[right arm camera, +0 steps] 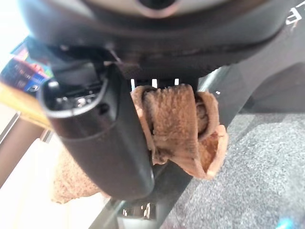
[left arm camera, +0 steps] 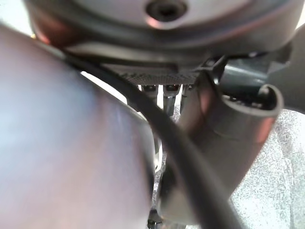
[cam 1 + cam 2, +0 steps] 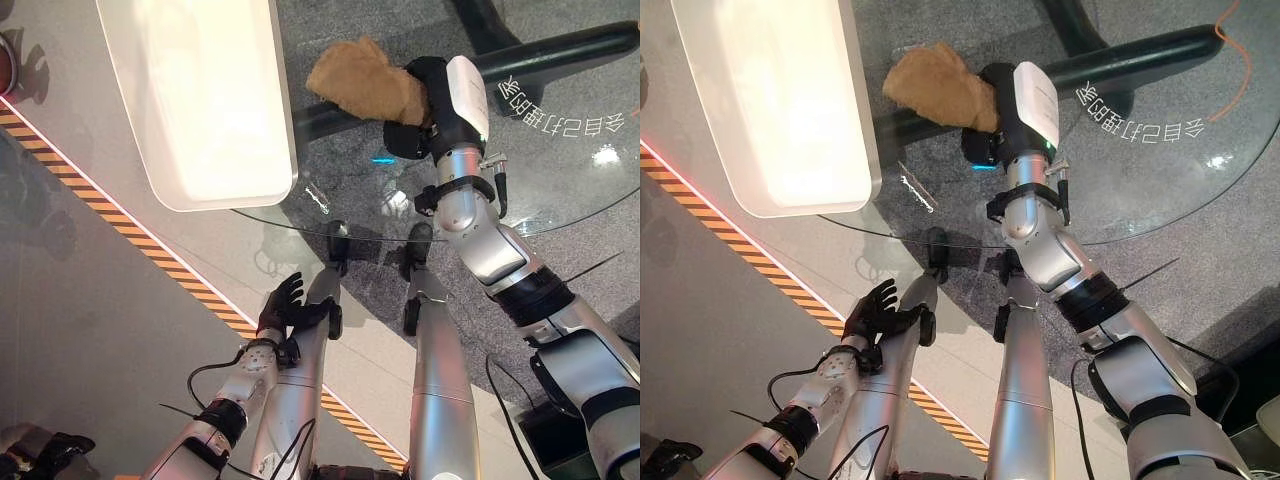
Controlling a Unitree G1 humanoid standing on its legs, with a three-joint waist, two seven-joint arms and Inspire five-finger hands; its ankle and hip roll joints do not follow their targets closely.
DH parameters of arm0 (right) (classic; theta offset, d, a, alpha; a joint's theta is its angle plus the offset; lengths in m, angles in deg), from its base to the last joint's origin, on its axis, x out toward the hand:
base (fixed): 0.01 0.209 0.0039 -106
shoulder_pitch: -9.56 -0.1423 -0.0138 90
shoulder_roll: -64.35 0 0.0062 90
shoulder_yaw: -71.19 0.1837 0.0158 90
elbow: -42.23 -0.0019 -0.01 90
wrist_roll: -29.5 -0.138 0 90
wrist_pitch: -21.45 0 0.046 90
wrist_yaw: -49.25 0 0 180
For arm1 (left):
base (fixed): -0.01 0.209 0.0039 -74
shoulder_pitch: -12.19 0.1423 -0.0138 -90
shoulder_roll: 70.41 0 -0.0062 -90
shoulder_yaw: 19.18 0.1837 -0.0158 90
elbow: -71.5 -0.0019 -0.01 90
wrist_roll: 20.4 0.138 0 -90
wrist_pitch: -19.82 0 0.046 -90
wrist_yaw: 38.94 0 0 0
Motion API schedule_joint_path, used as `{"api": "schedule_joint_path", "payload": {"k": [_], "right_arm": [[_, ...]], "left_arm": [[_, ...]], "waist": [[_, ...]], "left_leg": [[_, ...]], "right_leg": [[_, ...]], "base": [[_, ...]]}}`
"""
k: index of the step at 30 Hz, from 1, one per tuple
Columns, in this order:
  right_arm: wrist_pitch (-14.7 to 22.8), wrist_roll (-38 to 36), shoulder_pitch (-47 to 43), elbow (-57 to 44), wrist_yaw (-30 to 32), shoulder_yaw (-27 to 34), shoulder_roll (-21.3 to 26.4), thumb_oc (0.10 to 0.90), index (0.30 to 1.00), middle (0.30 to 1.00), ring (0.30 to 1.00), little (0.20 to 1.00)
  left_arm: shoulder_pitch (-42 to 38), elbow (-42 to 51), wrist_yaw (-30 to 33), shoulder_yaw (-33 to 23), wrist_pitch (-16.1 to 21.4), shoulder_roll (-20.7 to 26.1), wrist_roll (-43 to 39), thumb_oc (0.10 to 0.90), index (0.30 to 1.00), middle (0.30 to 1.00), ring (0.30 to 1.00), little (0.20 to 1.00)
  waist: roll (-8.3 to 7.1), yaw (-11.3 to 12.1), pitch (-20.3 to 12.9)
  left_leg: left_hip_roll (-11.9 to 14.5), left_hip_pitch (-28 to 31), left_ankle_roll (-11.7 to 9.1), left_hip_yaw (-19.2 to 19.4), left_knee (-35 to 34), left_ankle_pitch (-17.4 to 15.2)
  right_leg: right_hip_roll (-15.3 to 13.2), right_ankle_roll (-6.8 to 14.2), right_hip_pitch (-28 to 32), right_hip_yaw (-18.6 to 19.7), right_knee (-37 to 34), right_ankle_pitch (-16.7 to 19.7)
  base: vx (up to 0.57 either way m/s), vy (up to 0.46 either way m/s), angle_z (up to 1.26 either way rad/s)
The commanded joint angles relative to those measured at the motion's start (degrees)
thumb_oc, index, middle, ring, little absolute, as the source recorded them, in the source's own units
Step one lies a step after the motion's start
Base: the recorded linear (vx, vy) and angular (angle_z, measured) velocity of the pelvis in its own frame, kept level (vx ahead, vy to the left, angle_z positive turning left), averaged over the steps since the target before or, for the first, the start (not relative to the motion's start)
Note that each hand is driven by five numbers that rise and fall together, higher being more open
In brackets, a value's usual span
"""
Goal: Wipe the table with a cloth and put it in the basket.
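Nearest to the robot, the left hand (image 3: 282,305) is hanging low beside the body, over the grey floor (image 3: 90,330) near the orange and black striped line (image 3: 190,290). Its dark fingers are standing relaxed and a little spread, and they are holding nothing.

Farther out, the round glass table (image 3: 560,200) is reaching across the view, and through the glass the dark speckled carpet (image 3: 360,190) and the black table base (image 3: 560,55) are showing. White print (image 3: 560,112) is lying on the glass at the right side.

The right arm is stretching forward over the glass. The right hand (image 3: 1002,105) is resting at the table surface and its fingers are curling around the brown cloth (image 3: 368,85). In the right wrist view the cloth (image 1: 178,129) is sitting bunched between the thumb and the fingers, pinched there, with loose folds hanging out past the palm. The rest of the cloth is lying on the glass, to the left of the hand.

Just beside the cloth, farther left, a white tray-like board (image 3: 200,90) with rounded corners is lying partly over the edge of the glass.
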Motion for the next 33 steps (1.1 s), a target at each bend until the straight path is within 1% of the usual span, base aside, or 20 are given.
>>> {"api": "schedule_joint_path", "payload": {"k": [1, 6, 11, 16, 22, 25, 26, 30, 31, 33], "right_arm": [[2.19, 1.12, 4.71, -6.75, -8.73, -8.55, -0.46, 0.100, 0.300, 0.300, 0.300, 0.200], [1.57, 0.43, 5.52, -8.31, -9.43, -9.30, 0.62, 0.100, 0.300, 0.300, 0.300, 0.200], [1.92, -0.02, 6.36, -8.53, -8.31, -9.40, 1.27, 0.100, 0.300, 0.300, 0.300, 0.200], [2.11, 0.09, 6.80, -8.48, -7.26, -8.83, 1.50, 0.100, 0.300, 0.300, 0.300, 0.200], [2.58, -0.78, 7.53, -8.50, -2.70, -7.00, 2.31, 0.100, 0.300, 0.300, 0.300, 0.200], [2.77, -0.16, 7.13, -8.30, 0.19, -4.92, 2.38, 0.100, 0.300, 0.300, 0.300, 0.200], [2.77, -0.16, 7.13, -8.30, 0.19, -4.92, 2.38, 0.100, 0.300, 0.300, 0.300, 0.200], [2.42, -0.30, 5.60, -7.52, 3.15, -2.77, 2.95, 0.100, 0.300, 0.300, 0.300, 0.200], [1.57, -0.22, 4.53, -6.90, 5.56, -1.19, 3.34, 0.100, 0.300, 0.300, 0.300, 0.200], [1.46, -0.66, 3.60, -5.79, 7.25, -0.15, 3.76, 0.100, 0.300, 0.300, 0.300, 0.200]], "left_arm": [[8.00, 0.03, 0.36, 0.44, 1.39, 0.17, 2.18, 0.800, 0.900, 0.900, 0.900, 0.900], [7.98, 0.26, 0.36, 0.35, 1.19, 0.62, 2.29, 0.800, 0.900, 0.900, 0.900, 0.900], [7.72, -0.40, 0.30, 0.38, 1.33, 0.91, 2.17, 0.800, 0.900, 0.900, 0.900, 0.900], [7.63, -0.54, 0.55, 0.45, 1.41, 0.85, 2.07, 0.800, 0.900, 0.900, 0.900, 0.900], [7.40, -0.74, 0.81, 0.23, 1.10, 0.94, 2.07, 0.800, 0.900, 0.900, 0.900, 0.900], [7.19, -1.21, 1.07, 0.04, 1.13, 0.83, 2.09, 0.800, 0.900, 0.900, 0.900, 0.900], [7.19, -1.21, 1.07, 0.04, 1.13, 0.83, 2.09, 0.800, 0.900, 0.900, 0.900, 0.900], [6.93, -1.52, 1.12, -0.20, 0.95, 0.70, 2.21, 0.800, 0.900, 0.900, 0.900, 0.900], [7.05, -1.43, 1.25, -0.13, 0.98, 0.69, 2.23, 0.800, 0.900, 0.900, 0.900, 0.900], [7.10, -1.49, 1.18, -0.32, 0.84, 0.64, 2.46, 0.800, 0.900, 0.900, 0.900, 0.900]], "waist": [[1.28, 0.72, -1.25], [0.92, 0.56, -1.25], [0.62, 0.31, -1.25], [0.67, 0.14, -1.25], [0.62, -0.19, -1.25], [0.46, -0.38, -1.25], [0.46, -0.38, -1.25], [0.37, -0.43, -1.25], [0.41, -0.39, -1.25], [0.41, -0.34, -1.25]], "left_leg": [[-3.31, -1.11, -0.10, -0.90, 4.87, -5.85], [-3.20, -1.12, -0.17, -0.95, 4.94, -5.88], [-3.04, -1.06, -0.15, -0.94, 4.89, -5.89], [-2.92, -1.20, -0.12, -0.83, 4.94, -5.97], [-2.72, -0.90, -0.03, -0.55, 4.89, -6.05], [-2.59, -0.62, 0.03, -0.49, 4.90, -6.14], [-2.59, -0.62, 0.03, -0.49, 4.90, -6.14], [-2.46, -0.29, 0.09, -0.44, 4.81, -6.16], [-2.42, -0.29, 0.11, -0.48, 5.00, -6.33], [-2.36, -0.15, 0.13, -0.50, 5.07, -6.45]], "right_leg": [[2.04, 2.03, -0.25, -2.04, -4.47, 2.69], [2.07, 2.01, -0.19, -2.11, -4.40, 2.63], [2.13, 2.02, -0.15, -2.18, -4.36, 2.61], [2.13, 2.01, -0.38, -2.09, -4.26, 2.57], [2.13, 2.03, -0.25, -2.00, -4.12, 2.56], [2.30, 2.10, 0.00, -1.84, -4.09, 2.61], [2.30, 2.10, 0.00, -1.84, -4.09, 2.61], [2.42, 2.08, 0.26, -1.78, -4.10, 2.66], [2.47, 2.09, 0.24, -1.73, -3.89, 2.61], [2.44, 2.09, 0.35, -1.73, -3.85, 2.61]], "base": [[0.00, -0.039, 0.01], [0.00, -0.015, 0.00], [0.00, -0.006, 0.00], [0.00, 0.000, 0.00], [0.00, 0.000, 0.00], [0.00, 0.000, 0.00], [0.00, 0.000, 0.00], [0.00, 0.000, 0.00], [0.00, 0.000, 0.00], [0.00, 0.000, 0.00]]}}
